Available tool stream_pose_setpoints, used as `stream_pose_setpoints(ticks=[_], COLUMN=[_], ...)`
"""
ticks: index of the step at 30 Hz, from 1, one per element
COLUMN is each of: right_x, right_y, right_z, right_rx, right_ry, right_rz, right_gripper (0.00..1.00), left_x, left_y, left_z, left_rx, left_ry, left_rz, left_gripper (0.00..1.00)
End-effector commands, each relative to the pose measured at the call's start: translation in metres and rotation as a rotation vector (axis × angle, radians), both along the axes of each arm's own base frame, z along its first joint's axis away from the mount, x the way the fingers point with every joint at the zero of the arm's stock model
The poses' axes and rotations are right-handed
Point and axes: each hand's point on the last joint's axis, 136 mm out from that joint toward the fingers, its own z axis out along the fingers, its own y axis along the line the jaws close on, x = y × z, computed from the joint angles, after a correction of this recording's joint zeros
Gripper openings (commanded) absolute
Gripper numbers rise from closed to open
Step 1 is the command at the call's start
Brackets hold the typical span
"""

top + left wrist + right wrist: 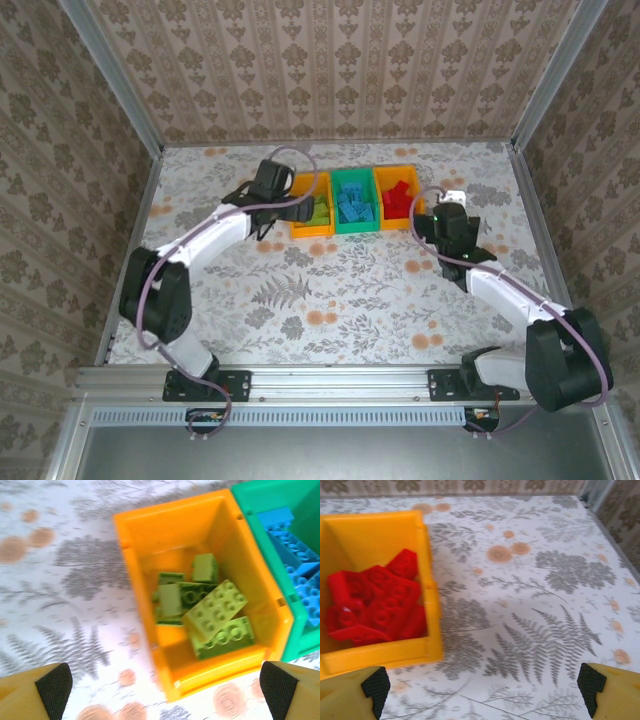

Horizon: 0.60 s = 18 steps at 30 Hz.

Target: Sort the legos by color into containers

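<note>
Three bins stand in a row at the back middle of the table. The left orange-yellow bin holds the lime green legos. Blue legos lie in the green bin in the middle. The right orange-yellow bin holds the red legos. My left gripper hovers open at the left bin's near-left edge, nothing between its fingers. To the right of the red bin, over the cloth, my right gripper is open and empty.
The patterned cloth covers the table in front of the bins, with no loose bricks on it. Wallpapered walls and metal posts close in the left, right and back sides.
</note>
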Motion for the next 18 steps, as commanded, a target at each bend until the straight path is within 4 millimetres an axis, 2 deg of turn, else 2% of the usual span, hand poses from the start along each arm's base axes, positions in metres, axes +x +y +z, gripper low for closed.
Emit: stream_pose_setpoints(ticks=[1, 4, 7, 10, 11, 12, 14, 18], right_x=[0.000, -0.006, -0.002, 0.007, 0.012, 0.018, 0.033, 0.032], right_y=[-0.024, -0.040, -0.046, -0.043, -0.038, -0.035, -0.026, -0.024], right_z=[0.018, 0.010, -0.006, -0.009, -0.010, -0.022, -0.033, -0.043], right_rx=[-0.042, -0.053, -0.054, -0.016, -0.003, 0.000, -0.008, 0.039], right_ry=[-0.176, -0.247, -0.235, -0.245, -0.265, -0.233, -0.187, -0.209], right_rz=[-0.053, -0.081, -0.073, -0.059, -0.031, -0.012, 0.035, 0.092], right_gripper=[1.00, 1.00, 1.00, 1.00, 1.00, 1.00, 1.00, 1.00], left_x=[-0.001, -0.011, -0.021, -0.030, -0.031, -0.034, -0.038, -0.045], left_y=[0.044, 0.079, 0.104, 0.133, 0.149, 0.159, 0.177, 0.206], left_z=[0.025, 0.044, 0.046, 0.047, 0.045, 0.041, 0.033, 0.011], left_rx=[0.165, 0.225, 0.248, 0.292, 0.310, 0.323, 0.332, 0.341], left_ry=[-0.175, -0.306, -0.378, -0.411, -0.412, -0.411, -0.416, -0.419], left_rz=[0.078, 0.182, 0.237, 0.322, 0.363, 0.385, 0.435, 0.519], left_gripper=[1.00, 1.00, 1.00, 1.00, 1.00, 1.00, 1.00, 1.00])
